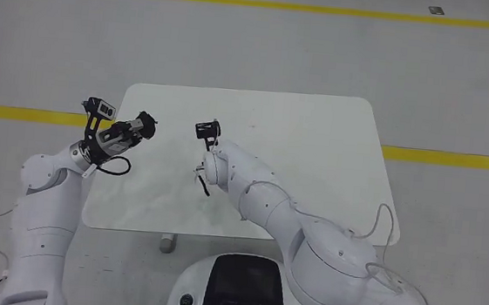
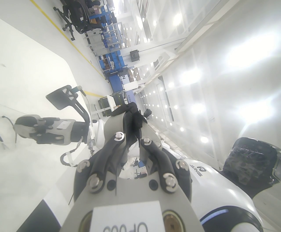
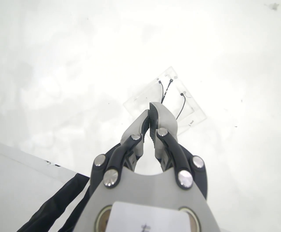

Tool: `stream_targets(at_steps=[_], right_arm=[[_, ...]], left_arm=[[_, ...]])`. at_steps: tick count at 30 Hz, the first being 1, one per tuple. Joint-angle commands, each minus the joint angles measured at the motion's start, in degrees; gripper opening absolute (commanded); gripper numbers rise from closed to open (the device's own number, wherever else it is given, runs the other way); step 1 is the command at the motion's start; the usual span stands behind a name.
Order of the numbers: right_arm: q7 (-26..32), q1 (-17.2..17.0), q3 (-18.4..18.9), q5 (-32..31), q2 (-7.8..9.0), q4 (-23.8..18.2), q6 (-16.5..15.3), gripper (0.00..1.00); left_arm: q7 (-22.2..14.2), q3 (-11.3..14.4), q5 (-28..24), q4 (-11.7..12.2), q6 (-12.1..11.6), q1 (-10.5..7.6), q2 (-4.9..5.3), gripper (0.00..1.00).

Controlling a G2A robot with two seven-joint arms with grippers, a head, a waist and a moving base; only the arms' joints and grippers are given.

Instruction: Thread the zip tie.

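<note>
One table (image 1: pixel 314 159), perhaps three zip ties (image 3: pixel 183 103)

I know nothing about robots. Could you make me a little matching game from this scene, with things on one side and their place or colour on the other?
Things:
1 left gripper
2 right gripper
3 zip ties
4 floor line

Descriptions:
A yellow
B black, on the clear plate
C shut, above the clear plate
D near the table edge

Pairs: 1-D, 2-C, 3-B, 4-A.
</note>
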Motion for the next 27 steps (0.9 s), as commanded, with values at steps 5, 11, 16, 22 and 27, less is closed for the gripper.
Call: stream_targets(at_steps=[5,11,16,22,27], right_arm=[[1.52,-1.58,-0.05,-1.35,0.14,-0.39,0.0,0.0],[4.4,-1.21,0.74,-1.46,0.3,-1.12,0.0,0.0],[10.16,-1.05,0.66,-2.31,0.46,-1.94,-1.13,0.0],[12.24,-0.92,1.37,-2.41,0.57,-1.61,-2.52,0.0],[15.03,-0.93,1.94,-2.55,0.57,-1.36,-3.68,0.0]], left_arm=[[0.0,0.0,0.0,0.0,0.0,0.0,0.0,0.0],[0.0,0.0,0.0,0.0,0.0,0.0,0.0,0.0],[0.0,0.0,0.0,0.0,0.0,0.0,0.0,0.0],[0.0,0.0,0.0,0.0,0.0,0.0,0.0,0.0],[0.0,0.0,0.0,0.0,0.0,0.0,0.0,0.0]])
